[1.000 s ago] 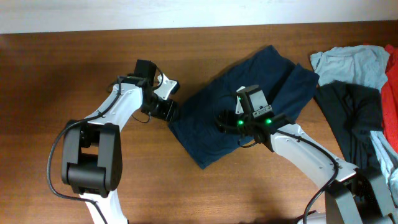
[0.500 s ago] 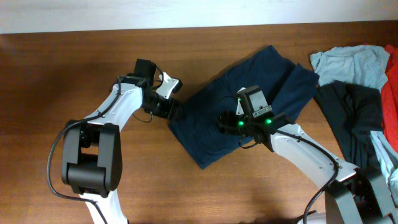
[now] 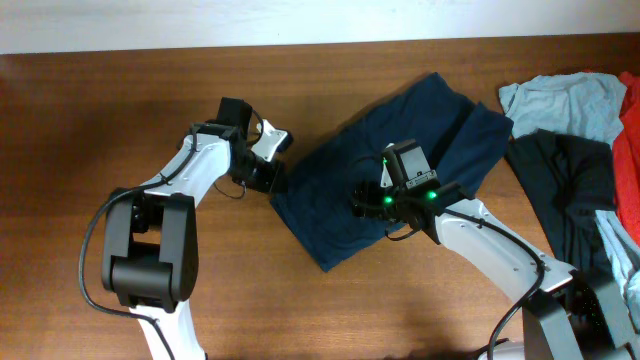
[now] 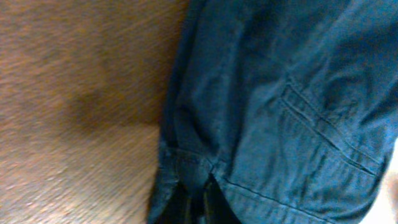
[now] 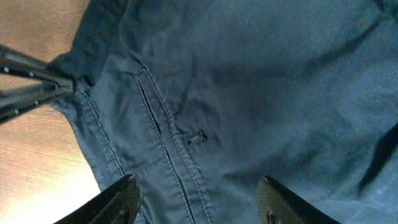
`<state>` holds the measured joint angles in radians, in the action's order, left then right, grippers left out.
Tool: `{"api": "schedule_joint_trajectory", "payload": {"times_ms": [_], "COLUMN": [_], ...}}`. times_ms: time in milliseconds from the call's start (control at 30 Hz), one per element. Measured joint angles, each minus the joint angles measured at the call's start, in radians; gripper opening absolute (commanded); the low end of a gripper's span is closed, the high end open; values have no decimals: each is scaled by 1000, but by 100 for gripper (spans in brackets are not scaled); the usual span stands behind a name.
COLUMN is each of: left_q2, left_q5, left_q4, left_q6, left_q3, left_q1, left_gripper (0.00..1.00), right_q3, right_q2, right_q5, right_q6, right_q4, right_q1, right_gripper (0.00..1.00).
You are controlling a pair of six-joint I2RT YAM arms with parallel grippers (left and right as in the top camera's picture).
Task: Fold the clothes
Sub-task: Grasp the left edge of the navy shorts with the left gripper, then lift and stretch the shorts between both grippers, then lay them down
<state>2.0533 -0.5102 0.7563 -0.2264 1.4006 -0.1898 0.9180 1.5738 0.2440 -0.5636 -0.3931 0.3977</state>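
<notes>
The clothes, a pair of dark navy shorts (image 3: 400,170), lie spread flat and slanted across the middle of the table. My left gripper (image 3: 275,180) is at their left corner, and in the left wrist view it (image 4: 196,199) is shut on a fold of the hem of the shorts (image 4: 280,93). The right wrist view shows those thin left fingers (image 5: 37,84) pinching that corner. My right gripper (image 5: 196,202) hangs open just over the shorts (image 5: 249,81), near a stitched pocket seam, with nothing between its fingers. In the overhead view my right gripper (image 3: 365,200) is over the lower middle of the cloth.
At the right edge of the wooden table (image 3: 120,100) lies a heap: a pale light-blue shirt (image 3: 565,105), a long black garment (image 3: 565,190) and some red cloth (image 3: 630,140). Bare wood lies left of and in front of the shorts.
My left gripper has closed on the shorts' left corner, having stood open a second ago. The right arm has barely shifted.
</notes>
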Motion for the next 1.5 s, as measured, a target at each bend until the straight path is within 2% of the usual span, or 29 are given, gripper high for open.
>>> {"api": "schedule_joint_trajectory", "payload": {"times_ms": [133,267,500,600,767,967,1067,1200,1300,1500], "left_q2": [0,-14,-238,-319,-344,-343,-343,-344,-344,-344], "left_q5": [-37,-31,132,179,235,166,114,44,4,-18], "left_q4": [78,214,311,347,543,826,921,925,906,778], "left_q6": [16,23,13,-29,-72,-89,-89,-86,-72,-60], "left_q3": [21,160,473,503,506,502,499,473,414,229], "left_q1": [0,-2,-5,-5,-5,-5,-5,-22,-84,-290], "left_gripper": [1,1,0,0,0,1,1,1,0,1], "right_q3": [0,0,0,0,0,0,0,0,0,0], "right_q2": [0,0,-54,-83,-101,-102,-102,-102,-102,-103], "right_q5": [0,-6,47,90,151,172,176,177,177,181], "right_q6": [6,45,87,100,109,123,125,126,127,127], "right_q4": [0,-3,-8,-13,-23,-14,1,2,3,3], "right_q1": [-1,-27,-246,-326,-418,-435,-435,-435,-435,-435], "right_gripper": [66,65,65,65,65,65,65,65,65,65]}}
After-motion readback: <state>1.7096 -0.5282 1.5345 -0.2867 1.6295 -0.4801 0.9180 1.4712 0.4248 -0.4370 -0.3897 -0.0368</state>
